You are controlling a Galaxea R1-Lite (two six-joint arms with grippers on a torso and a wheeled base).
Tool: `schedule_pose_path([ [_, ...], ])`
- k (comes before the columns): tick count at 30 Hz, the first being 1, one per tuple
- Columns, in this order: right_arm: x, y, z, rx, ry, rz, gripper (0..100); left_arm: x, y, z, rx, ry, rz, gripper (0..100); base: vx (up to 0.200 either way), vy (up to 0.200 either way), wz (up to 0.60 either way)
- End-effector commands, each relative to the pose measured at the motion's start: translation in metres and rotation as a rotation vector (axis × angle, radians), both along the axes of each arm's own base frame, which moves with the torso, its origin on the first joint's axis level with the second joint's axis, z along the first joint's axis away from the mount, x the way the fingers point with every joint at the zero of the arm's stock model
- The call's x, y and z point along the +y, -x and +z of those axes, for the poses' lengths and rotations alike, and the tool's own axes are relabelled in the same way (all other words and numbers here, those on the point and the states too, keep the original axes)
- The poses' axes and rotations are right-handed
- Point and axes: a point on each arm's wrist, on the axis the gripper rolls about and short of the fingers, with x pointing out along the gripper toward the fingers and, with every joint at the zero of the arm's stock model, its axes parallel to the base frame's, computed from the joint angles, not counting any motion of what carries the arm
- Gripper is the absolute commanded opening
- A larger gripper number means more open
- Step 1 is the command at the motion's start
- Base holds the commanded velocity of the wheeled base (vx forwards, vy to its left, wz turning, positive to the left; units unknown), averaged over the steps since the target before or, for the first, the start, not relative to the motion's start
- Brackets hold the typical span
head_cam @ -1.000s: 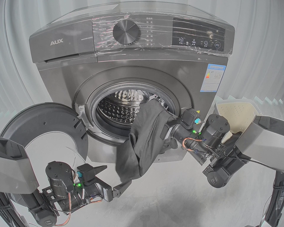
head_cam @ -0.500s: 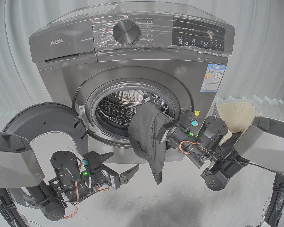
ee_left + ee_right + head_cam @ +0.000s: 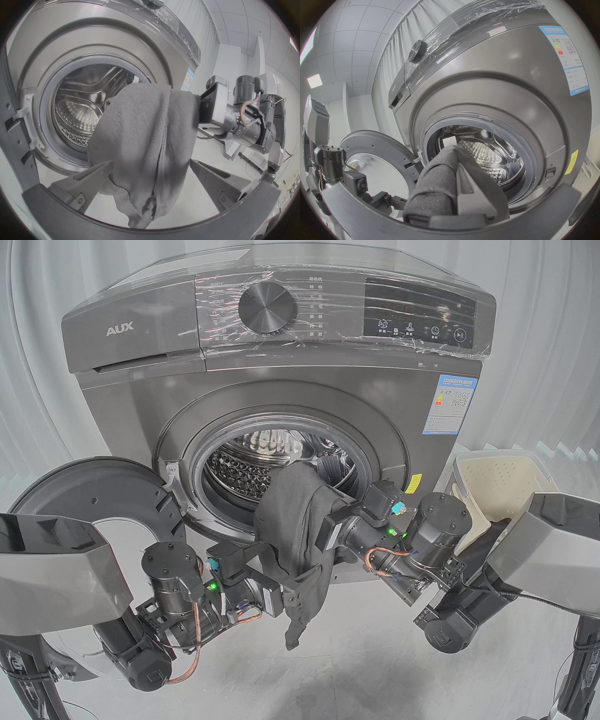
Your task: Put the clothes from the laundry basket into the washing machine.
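A dark grey garment hangs in front of the washing machine's open drum, its top end level with the drum's rim and its tail drooping toward the floor. My right gripper is shut on its upper fold; the cloth drapes over one finger. My left gripper is open lower down, its two fingers spread on either side of the hanging garment without closing on it. The left gripper frames the cloth from below.
The round washer door stands swung open at the left, just behind my left arm. A cream laundry basket sits on the floor at the right of the washing machine. Bare grey floor lies in front.
My left gripper, still open, moved rightward until its fingers straddle the hanging cloth. The right gripper carried the garment slightly left and lower.
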Motion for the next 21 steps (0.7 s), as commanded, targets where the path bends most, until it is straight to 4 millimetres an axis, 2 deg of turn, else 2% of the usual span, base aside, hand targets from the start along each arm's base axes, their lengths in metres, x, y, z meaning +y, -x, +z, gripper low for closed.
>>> schedule_pose_path([
  [1,0.005,0.006,0.000,0.002,-0.001,0.016,0,-0.005,-0.010,-0.009,0.010,-0.005,0.006,100,0.000,0.000,0.00],
  [9,0.017,0.029,-0.004,0.038,0.007,0.044,0,-0.002,-0.039,-0.026,0.001,-0.018,0.061,100,0.000,0.000,0.00],
  [16,0.018,0.043,-0.001,0.048,0.009,0.073,0,0.001,-0.054,-0.035,-0.011,-0.032,0.092,100,0.000,0.000,0.00],
  [21,0.015,0.046,-0.002,0.059,0.013,0.074,0,0.001,-0.057,-0.037,-0.015,-0.037,0.101,100,0.000,0.000,0.00],
])
